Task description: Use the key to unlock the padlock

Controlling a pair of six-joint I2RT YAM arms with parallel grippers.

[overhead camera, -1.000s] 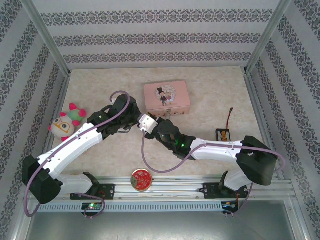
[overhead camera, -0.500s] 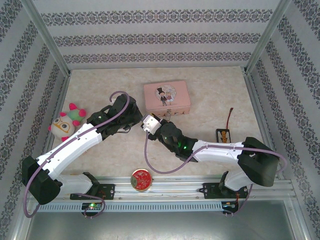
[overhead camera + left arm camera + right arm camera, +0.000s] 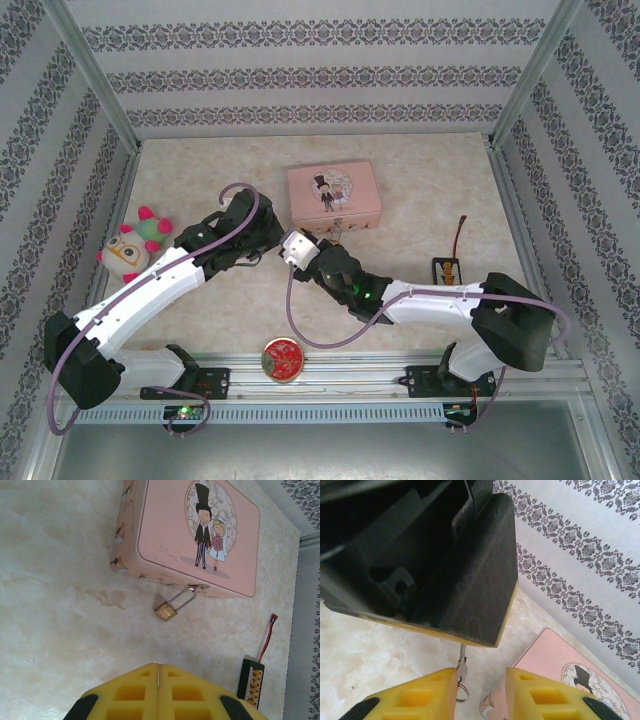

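Note:
The small brass padlock [image 3: 165,611] hangs by its silvery shackle [image 3: 184,598] from the hasp of the pink tin box [image 3: 170,535] and lies on the table in front of it. My left gripper [image 3: 158,665] is shut, a little short of the padlock. In the right wrist view its dark finger [image 3: 470,570] looms above, and the key [image 3: 462,666] with its ring [image 3: 463,692] sticks down out of it. My right gripper [image 3: 481,672] is open around the key, whose head lies against the left finger's inner face. Both grippers meet in front of the box [image 3: 333,195].
A plush toy [image 3: 132,245] lies at the left. A round red-gold tin [image 3: 283,359] sits by the near rail. A black connector board [image 3: 447,270] with a thin wire lies at the right. Patterned walls and metal posts close the table in.
The right gripper has edged slightly down and left, closer to the left gripper. The left arm has barely moved.

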